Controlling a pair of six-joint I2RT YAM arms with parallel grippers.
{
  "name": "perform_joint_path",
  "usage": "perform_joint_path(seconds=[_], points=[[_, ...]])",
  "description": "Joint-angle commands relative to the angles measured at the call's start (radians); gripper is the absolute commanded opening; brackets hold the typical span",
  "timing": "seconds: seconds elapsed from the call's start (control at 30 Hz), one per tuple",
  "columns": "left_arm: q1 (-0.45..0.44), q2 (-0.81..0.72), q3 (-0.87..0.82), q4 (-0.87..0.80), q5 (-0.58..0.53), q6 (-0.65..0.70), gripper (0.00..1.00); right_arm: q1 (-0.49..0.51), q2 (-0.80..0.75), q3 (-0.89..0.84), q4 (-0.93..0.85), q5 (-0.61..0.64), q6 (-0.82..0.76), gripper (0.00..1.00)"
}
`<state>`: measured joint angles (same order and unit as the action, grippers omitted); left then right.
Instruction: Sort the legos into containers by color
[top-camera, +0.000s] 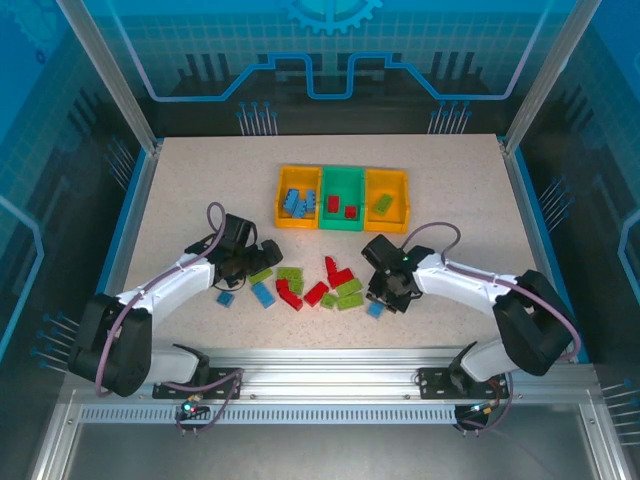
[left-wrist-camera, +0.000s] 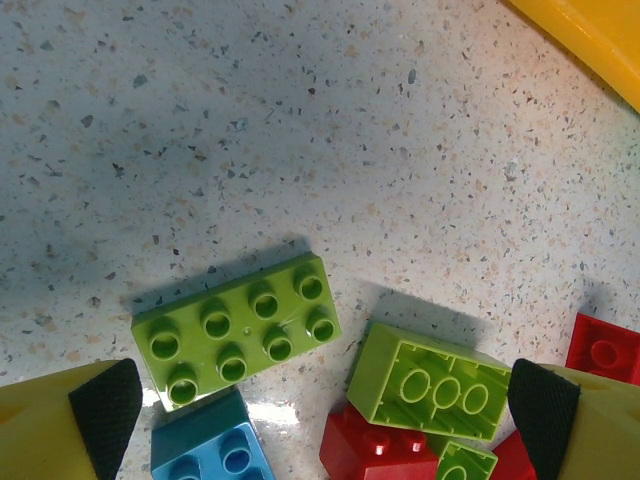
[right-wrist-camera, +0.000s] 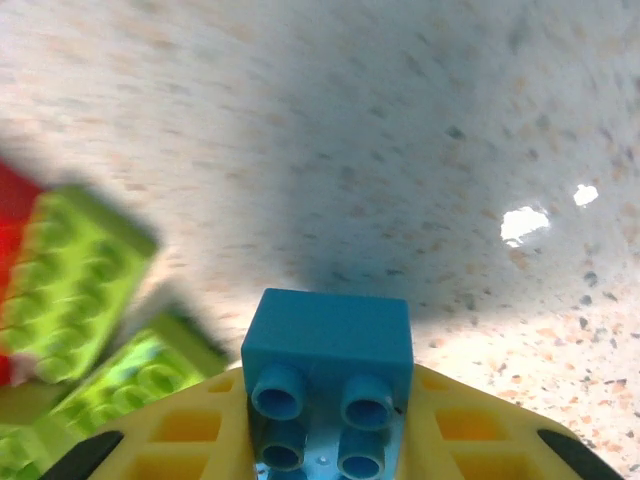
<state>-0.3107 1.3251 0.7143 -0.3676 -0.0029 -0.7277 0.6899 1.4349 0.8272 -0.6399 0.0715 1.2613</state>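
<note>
While both arms reach low over the tabletop (top-camera: 180, 200):
Left gripper (left-wrist-camera: 320, 405): spread wide, green brick (left-wrist-camera: 236, 329) between its fingers.
Right gripper (right-wrist-camera: 325, 445): pinching a blue brick (right-wrist-camera: 327, 350); green bricks (right-wrist-camera: 70, 280) lie to its left.

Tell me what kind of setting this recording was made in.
Probably a lab test cell for robots: a speckled table walled by blue printed panels on aluminium posts, two arms bolted to a rail, with sorting bins and loose legos.
</note>
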Motion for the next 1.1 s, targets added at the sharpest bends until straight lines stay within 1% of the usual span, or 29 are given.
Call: perform_joint_path(seconds=[0.0, 0.13, 0.2, 0.27, 0.37, 0.47, 0.67, 0.77, 0.9, 0.93, 1.0, 1.07], points=[[-0.007, 0.002, -0.018, -0.005, 0.001, 0.005, 0.99, -0.01, -0.024, 0.142, 0.082, 0.01, -0.177, 0.26], [-0.006, -0.001, -0.018, -0.008, 0.001, 0.001, 0.99, -0.023, 0.115, 0.371, 0.122, -0.125, -0.401, 0.27], [-0.007, -0.006, -0.019, -0.015, 0.0, -0.003, 0.99, -0.024, 0.209, 0.508, 0.119, -0.183, -0.488, 0.27], [-0.006, -0.015, -0.025, -0.023, -0.004, -0.003, 0.99, -0.028, 0.299, 0.633, 0.098, -0.205, -0.543, 0.27], [-0.007, -0.031, -0.033, -0.032, -0.013, -0.004, 0.99, -0.048, 0.439, 0.803, 0.075, -0.234, -0.588, 0.28], [-0.007, -0.037, -0.039, -0.037, -0.016, -0.007, 0.99, -0.069, 0.591, 0.981, 0.034, -0.27, -0.594, 0.27], [-0.007, -0.042, -0.039, -0.045, -0.015, -0.019, 0.99, -0.095, 0.845, 1.325, -0.121, -0.225, -0.598, 0.26], [-0.008, -0.054, -0.044, -0.055, -0.018, -0.033, 0.99, -0.104, 0.933, 1.442, -0.167, -0.21, -0.6, 0.28], [-0.008, -0.073, -0.052, -0.09, -0.016, -0.079, 0.99, -0.11, 0.998, 1.53, -0.216, -0.189, -0.602, 0.35], [-0.011, -0.083, -0.057, -0.099, -0.014, -0.094, 0.99, -0.112, 1.008, 1.537, -0.227, -0.179, -0.603, 0.4], [-0.018, -0.105, -0.072, -0.113, -0.01, -0.122, 0.99, -0.114, 1.012, 1.533, -0.24, -0.158, -0.602, 0.46], [-0.029, -0.134, -0.093, -0.128, -0.012, -0.156, 0.99, -0.111, 1.001, 1.51, -0.227, -0.147, -0.599, 0.58]])
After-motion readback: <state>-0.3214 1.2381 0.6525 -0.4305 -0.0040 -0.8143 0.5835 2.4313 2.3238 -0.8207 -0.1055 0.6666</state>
